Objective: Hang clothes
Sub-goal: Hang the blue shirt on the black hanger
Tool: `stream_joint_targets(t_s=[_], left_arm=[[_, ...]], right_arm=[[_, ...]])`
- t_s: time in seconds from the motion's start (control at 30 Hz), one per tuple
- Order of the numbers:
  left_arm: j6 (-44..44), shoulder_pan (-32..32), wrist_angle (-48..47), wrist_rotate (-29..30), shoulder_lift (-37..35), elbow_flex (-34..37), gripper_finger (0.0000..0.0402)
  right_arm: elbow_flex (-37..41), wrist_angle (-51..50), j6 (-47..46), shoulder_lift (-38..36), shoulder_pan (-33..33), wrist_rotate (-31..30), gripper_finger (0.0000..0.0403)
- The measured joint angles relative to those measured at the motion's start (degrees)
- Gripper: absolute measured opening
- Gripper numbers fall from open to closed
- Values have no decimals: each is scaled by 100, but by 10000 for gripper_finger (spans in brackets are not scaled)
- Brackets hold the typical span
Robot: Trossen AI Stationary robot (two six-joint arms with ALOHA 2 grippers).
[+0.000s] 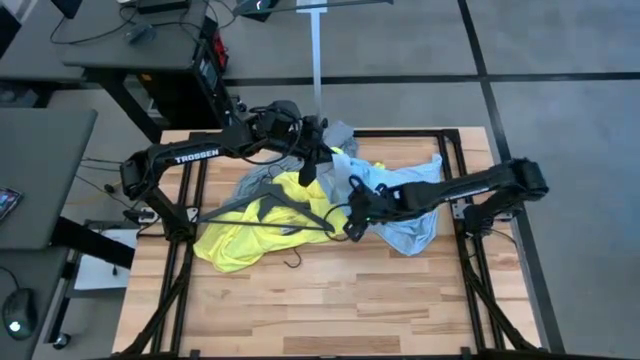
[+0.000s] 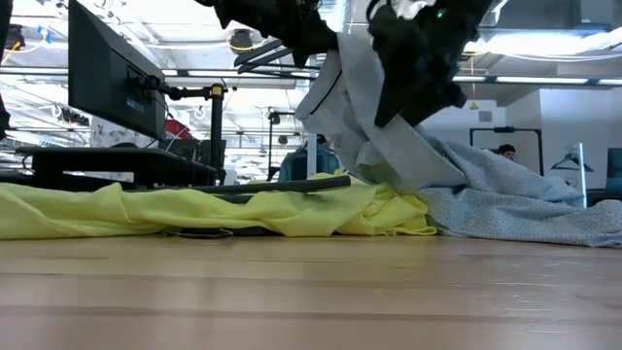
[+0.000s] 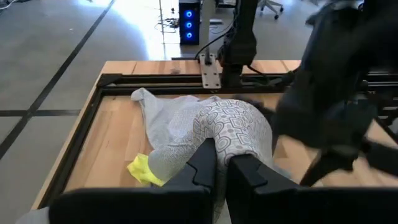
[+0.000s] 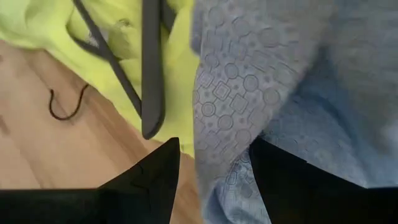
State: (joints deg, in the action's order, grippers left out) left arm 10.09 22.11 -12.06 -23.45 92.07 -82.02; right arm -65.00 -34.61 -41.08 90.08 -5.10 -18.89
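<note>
Wooden slatted table [image 1: 330,310] inside a black metal frame [image 1: 470,150], bearing a heap of three garments. The neon-yellow T-shirt [image 1: 240,243] lies spread flat at the middle-left of the table; the grey T-shirt [image 1: 258,180] is bunched just beyond it, partly under the left arm. The pale light-blue patterned button shirt [image 1: 410,225] lies at the middle-right, one portion drawn up off the table. Left gripper [image 3: 222,165]: jaws closed on a raised fold of the light-blue shirt, held above the far side of the heap. Right gripper [image 4: 214,158]: jaws open, set astride a hanging fold of the same shirt, its fingers [image 4: 155,174] apart on either side of the cloth, just above the yellow shirt's edge. A thin black triangular hanger [image 1: 275,208] rests across the yellow T-shirt, beside the right gripper; its wire hook [image 4: 65,106] lies on bare wood. Beyond the table: a dark monitor [image 2: 112,73] on a desk [image 2: 117,160], and people seated in the room
</note>
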Motion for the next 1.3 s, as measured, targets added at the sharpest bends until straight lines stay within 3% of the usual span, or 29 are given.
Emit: stream_joint_targets(t_s=[0.1, 0.23, 0.37, 0.57, 0.73, 0.93, 1.13, 1.3], left_arm=[[4, -22, -74, -51, -21, 0, 0], [91, -28, -261, -3, -189, 0, 0], [307, -16, -399, 479, -565, 0, 0], [158, -8, -979, 1177, -1024, 0, 0], [-750, -76, -1878, 1312, -1141, -2, 0], [-1667, -292, -2687, 1897, -1083, 289, 0], [-2150, -221, -2547, 2157, -961, 726, 0], [-2293, -96, -2567, 2187, -738, 778, 0]], right_arm=[[1, 8, -94, 118, 292, 49, 154], [-73, -296, -17, 28, 495, 457, 32], [-833, -1441, 473, -464, 549, 613, 7], [-2552, -3242, 1452, -1042, 1084, 1440, 2], [-3300, -3757, 2039, -1410, 1911, 1702, 1], [-2859, -3470, 2809, -1431, 3137, 1914, 0], [-1815, -2009, 3562, -1187, 3754, 1979, 13], [-2081, -1907, 3995, -1074, 4050, 2010, 58]])
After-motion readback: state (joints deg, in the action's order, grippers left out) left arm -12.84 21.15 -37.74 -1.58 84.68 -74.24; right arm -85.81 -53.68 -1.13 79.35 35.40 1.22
